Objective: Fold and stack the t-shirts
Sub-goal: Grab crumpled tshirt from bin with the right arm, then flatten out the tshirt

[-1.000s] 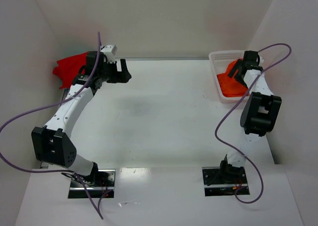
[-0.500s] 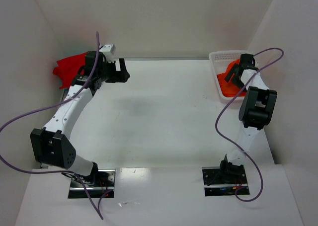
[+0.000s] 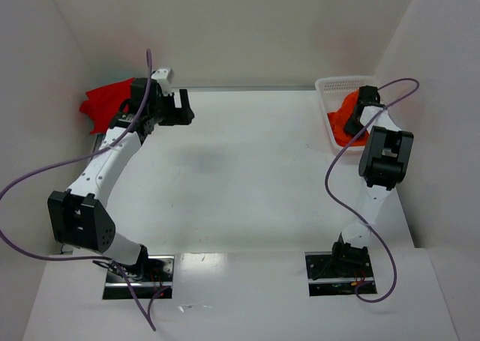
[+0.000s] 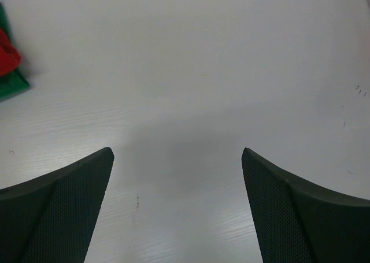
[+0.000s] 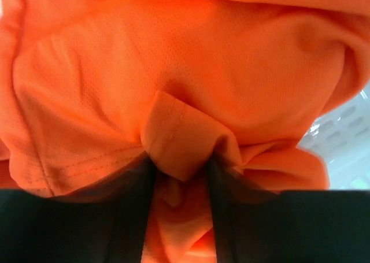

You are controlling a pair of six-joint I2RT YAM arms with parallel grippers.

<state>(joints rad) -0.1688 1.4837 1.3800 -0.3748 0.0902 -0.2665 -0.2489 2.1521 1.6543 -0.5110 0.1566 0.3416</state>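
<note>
Arm bases: nearest to us, the left base (image 3: 139, 270) and the right base (image 3: 346, 270) sit bolted at the table's near edge, and a purple cable (image 3: 148, 64) trails along each arm.
Table: we see the white table (image 3: 247, 169) bare across its middle, between the two arms.
Left gripper: we find the left gripper (image 3: 182, 107) at the far left of the table, pointing toward the centre. In its wrist view the left gripper (image 4: 177, 153) has its jaws spread wide, with nothing between them and only table surface beyond.
Right gripper: we see the right gripper (image 3: 350, 124) reaching down into the basket at the far right. In its wrist view the right gripper (image 5: 179, 170) has its jaws pinched on a raised fold of orange cloth.
Orange t-shirt: the orange t-shirt (image 3: 337, 127) lies crumpled inside the basket, and we see it fill nearly the whole right wrist view.
Basket: the white basket (image 3: 341, 82) stands in the far right corner, beside the right wall.
Red t-shirt: the red t-shirt (image 3: 105, 101) lies bunched in the far left corner, behind the left arm's wrist. In the left wrist view we make out green fabric (image 4: 10, 86) touching it, and we cannot tell what that is.
</note>
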